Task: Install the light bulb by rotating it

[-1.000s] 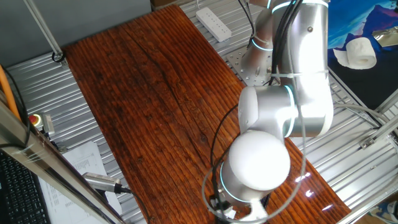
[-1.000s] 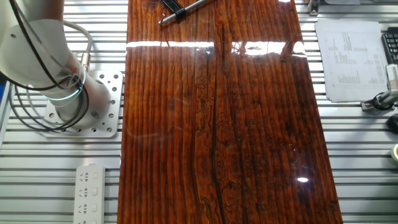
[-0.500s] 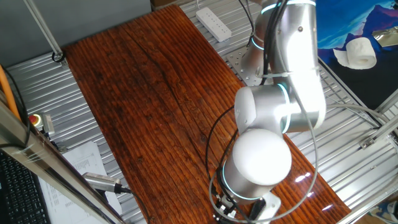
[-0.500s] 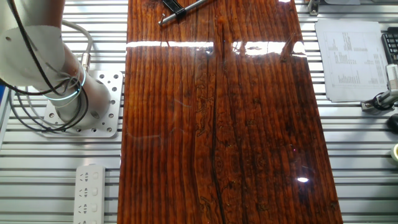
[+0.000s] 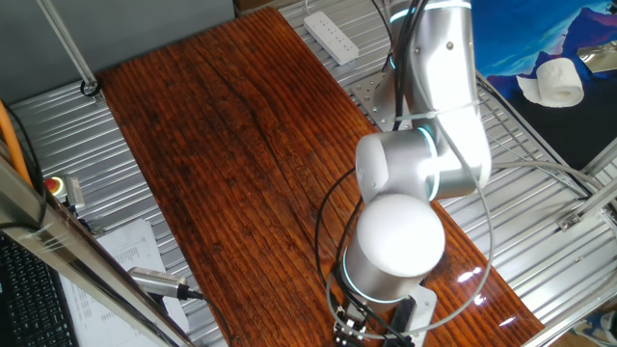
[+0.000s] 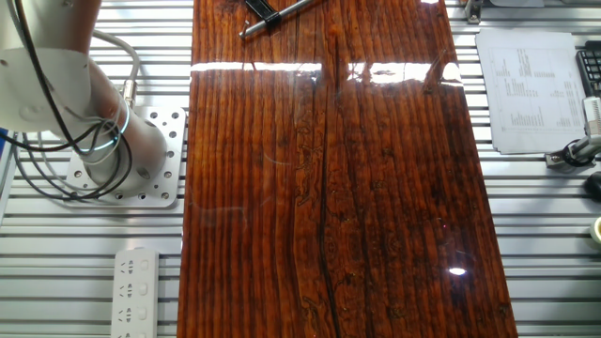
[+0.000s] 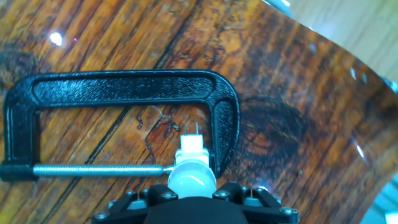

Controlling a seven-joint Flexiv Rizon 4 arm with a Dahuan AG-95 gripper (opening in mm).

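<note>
Below our hand camera, the light bulb (image 7: 192, 180) is showing as a pale dome right at the bottom edge, with a white socket piece (image 7: 191, 148) just beyond it and two thin pins sticking out past that. We are looking along the gripper (image 7: 194, 200), whose dark body is filling the lower rim; its fingertips are not clearly showing, so we cannot tell whether it is clamped on the bulb or slack. A black C-clamp (image 7: 124, 106) is lying flat on the wooden table (image 7: 298, 112), its silver screw running in toward the white socket piece and seemingly pinning it against the clamp's curved jaw. From the one fixed view, the arm's big white joint cap (image 5: 400, 233) is hiding the bulb and clamp entirely.

For the turning step, we are judging that the bulb's axis should stay lined up with the socket, with light inward pressure and a slow wrist rotation, so the threads catch without cross-threading or dragging the clamp across the table.
</note>
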